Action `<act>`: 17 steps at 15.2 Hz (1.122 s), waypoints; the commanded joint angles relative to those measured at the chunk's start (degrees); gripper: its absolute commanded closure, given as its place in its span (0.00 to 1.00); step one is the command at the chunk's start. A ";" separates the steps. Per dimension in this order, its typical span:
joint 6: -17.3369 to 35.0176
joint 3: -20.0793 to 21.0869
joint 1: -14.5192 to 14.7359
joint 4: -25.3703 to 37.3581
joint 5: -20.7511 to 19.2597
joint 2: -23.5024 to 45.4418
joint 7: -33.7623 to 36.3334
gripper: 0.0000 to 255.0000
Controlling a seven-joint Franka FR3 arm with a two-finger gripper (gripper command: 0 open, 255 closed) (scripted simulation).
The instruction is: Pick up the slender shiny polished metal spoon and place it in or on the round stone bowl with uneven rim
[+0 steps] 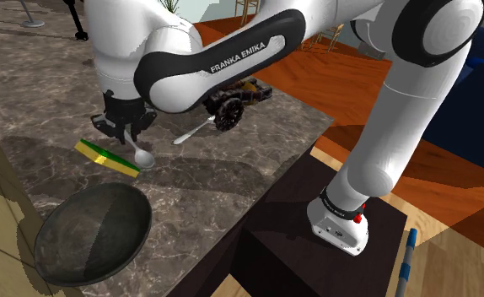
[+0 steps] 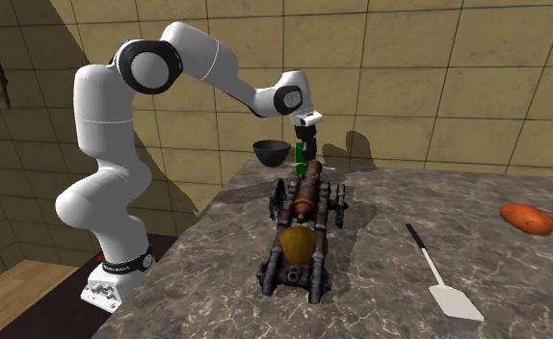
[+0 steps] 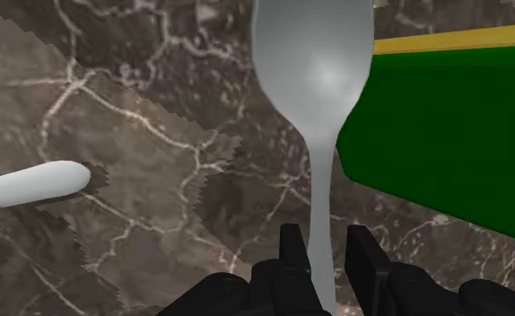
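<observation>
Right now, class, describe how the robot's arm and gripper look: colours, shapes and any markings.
The arm has rounded white links with black joints. One black band carries white lettering, FRANKA EMIKA. Its base collar is black with small red marks. The gripper is all black with two blocky fingers.
</observation>
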 commanded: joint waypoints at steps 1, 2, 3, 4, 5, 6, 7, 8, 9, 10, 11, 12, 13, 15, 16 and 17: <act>-1.29 0.18 -0.20 0.79 0.79 -0.70 -0.65 1.00; -1.96 0.26 -0.25 1.28 1.11 -0.96 -0.92 1.00; -2.64 0.33 -0.30 1.79 1.41 -1.21 -1.17 1.00; -3.32 0.39 -0.35 2.31 1.70 -1.45 -1.42 1.00; -4.01 0.45 -0.38 2.84 1.97 -1.67 -1.65 1.00; -4.70 0.51 -0.42 3.39 2.23 -1.88 -1.88 1.00; -5.40 0.56 -0.45 3.95 2.47 -2.08 -2.10 1.00; -6.10 0.61 -0.47 4.53 2.70 -2.26 -2.31 1.00; -6.80 0.65 -0.49 5.12 2.91 -2.43 -2.50 1.00; -7.51 0.70 -0.51 5.73 3.11 -2.58 -2.69 1.00; -8.23 0.73 -0.52 6.35 3.29 -2.72 -2.87 1.00; -8.95 0.77 -0.52 6.99 3.46 -2.84 -3.05 1.00; -9.67 0.81 -0.52 7.64 3.62 -2.95 -3.21 1.00; -11.14 0.87 -0.50 9.00 3.88 -3.12 -3.51 1.00; -11.88 0.91 -0.49 9.70 3.99 -3.19 -3.64 1.00; -12.62 0.94 -0.47 10.42 4.09 -3.23 -3.77 1.00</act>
